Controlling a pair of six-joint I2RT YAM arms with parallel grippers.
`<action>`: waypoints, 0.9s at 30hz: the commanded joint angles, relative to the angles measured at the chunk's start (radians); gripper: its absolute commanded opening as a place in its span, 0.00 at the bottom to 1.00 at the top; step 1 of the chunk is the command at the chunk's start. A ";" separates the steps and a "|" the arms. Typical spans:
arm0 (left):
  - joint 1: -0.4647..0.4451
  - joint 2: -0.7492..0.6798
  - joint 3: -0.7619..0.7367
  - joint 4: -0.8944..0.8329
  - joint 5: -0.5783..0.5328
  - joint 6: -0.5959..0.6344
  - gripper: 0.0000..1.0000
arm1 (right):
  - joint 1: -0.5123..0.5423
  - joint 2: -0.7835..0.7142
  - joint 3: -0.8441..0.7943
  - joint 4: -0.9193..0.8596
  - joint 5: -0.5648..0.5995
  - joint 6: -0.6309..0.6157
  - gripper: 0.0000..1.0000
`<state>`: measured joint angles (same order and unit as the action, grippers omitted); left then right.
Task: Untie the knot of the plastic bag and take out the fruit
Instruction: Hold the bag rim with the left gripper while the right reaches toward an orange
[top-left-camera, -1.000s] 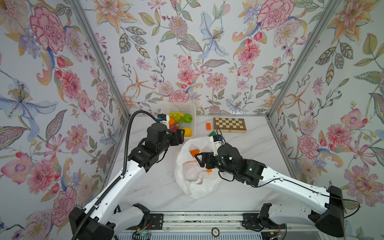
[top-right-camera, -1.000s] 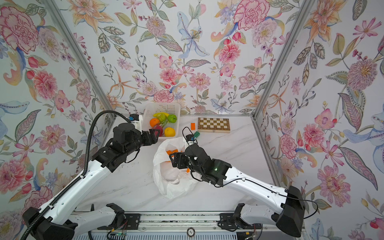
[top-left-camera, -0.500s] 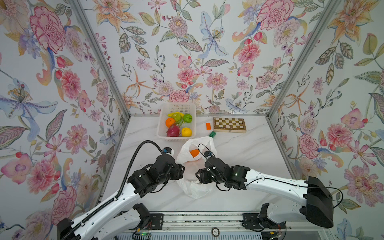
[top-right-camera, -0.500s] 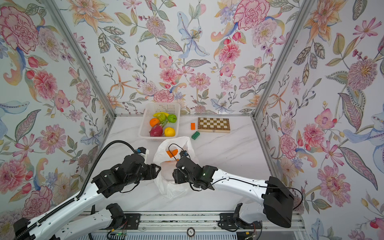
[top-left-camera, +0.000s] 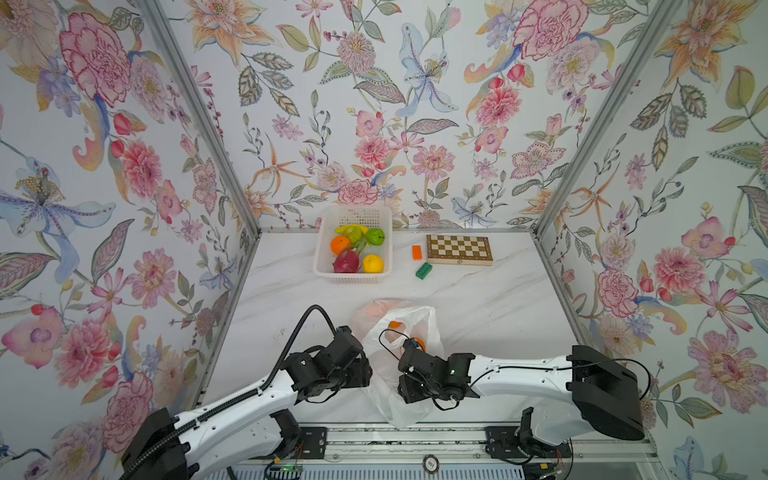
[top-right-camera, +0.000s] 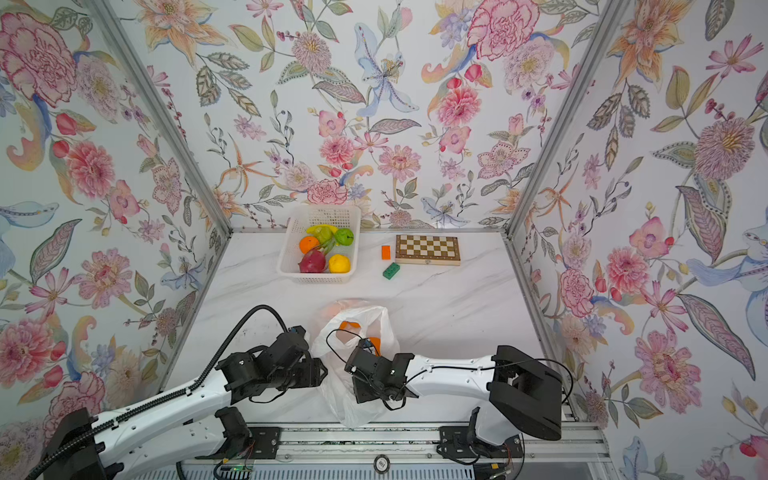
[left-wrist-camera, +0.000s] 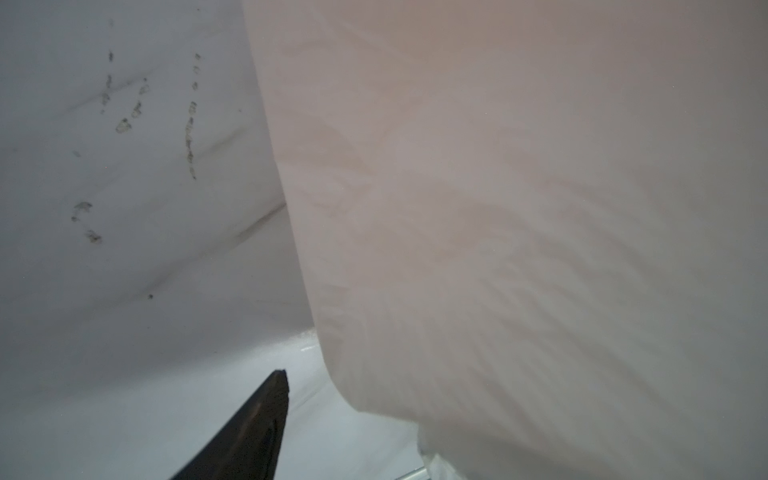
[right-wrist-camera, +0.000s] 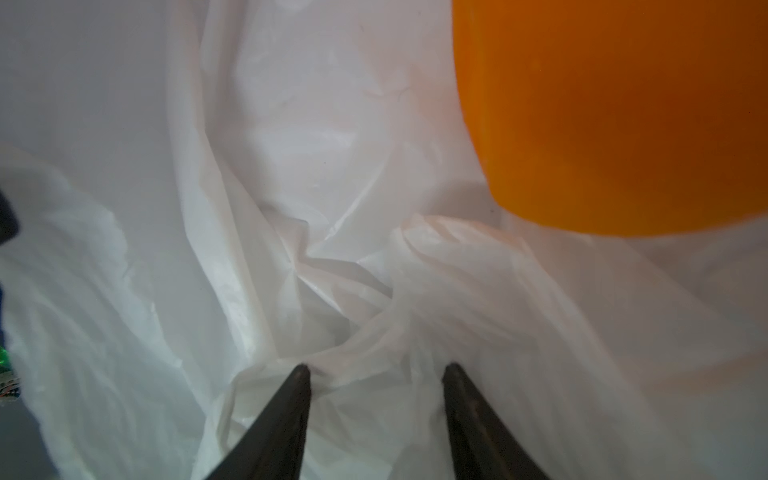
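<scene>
The plastic bag lies at the front of the table, mouth gaping, with an orange inside. The right gripper straddles a bunched fold of film, its jaws apart. The left gripper sits against the bag's side (one finger shows) — it is part open, not clenched.

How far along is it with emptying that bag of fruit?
Done: the plastic bag gapes open, apparently untied, and the basket holds a dragon fruit, a yellow fruit and others. In hand: the right gripper, jaws apart, noses into bunched plastic beside an orange; the left gripper sits at the bag's other side. Left: at least two oranges inside.
</scene>
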<state>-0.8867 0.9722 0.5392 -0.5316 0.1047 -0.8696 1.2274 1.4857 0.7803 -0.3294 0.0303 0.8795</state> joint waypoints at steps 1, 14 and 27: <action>-0.014 0.012 -0.010 0.056 0.014 -0.017 0.68 | 0.001 -0.043 0.041 -0.033 0.045 0.015 0.54; -0.013 -0.035 -0.003 0.107 -0.024 -0.054 0.69 | -0.111 -0.058 0.145 0.038 0.226 -0.044 0.64; -0.012 -0.095 0.004 0.086 -0.121 -0.042 0.81 | -0.203 0.013 0.136 -0.018 0.328 -0.108 0.90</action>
<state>-0.8906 0.8925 0.5392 -0.4362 0.0284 -0.9146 1.0283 1.4853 0.9344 -0.3351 0.3275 0.8055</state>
